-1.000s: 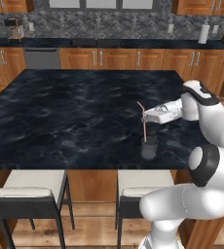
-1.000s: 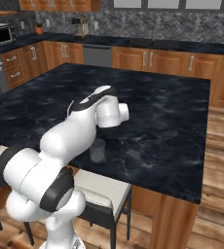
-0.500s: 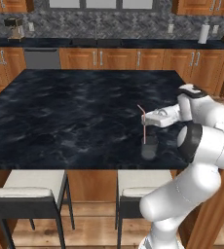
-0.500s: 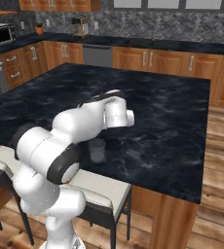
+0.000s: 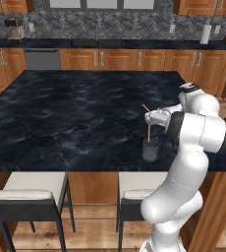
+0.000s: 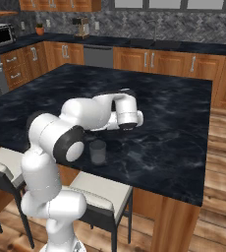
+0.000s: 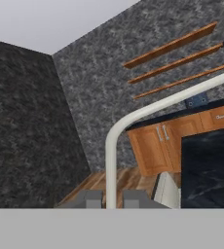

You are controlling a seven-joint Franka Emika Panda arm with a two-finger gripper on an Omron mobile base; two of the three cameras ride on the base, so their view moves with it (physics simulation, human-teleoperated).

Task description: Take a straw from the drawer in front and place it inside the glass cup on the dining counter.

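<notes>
I'm gripping the straw (image 5: 147, 127) in my pincer (image 5: 150, 117), jaws clenched tight around its upper part so it hangs nearly upright. Its lower end is still outside the glass cup (image 5: 150, 148), which is standing off to the side of my pincer, near the six o'clock edge of the dining counter (image 5: 75, 113). I'm holding my hand sideways, reaching toward nine o'clock, so the straw points down, but not yet over the rim. From the other side, the glass cup (image 6: 98, 151) is sitting below my wrist. Next, I reckon, comes bringing the straw over the cup's opening.
</notes>
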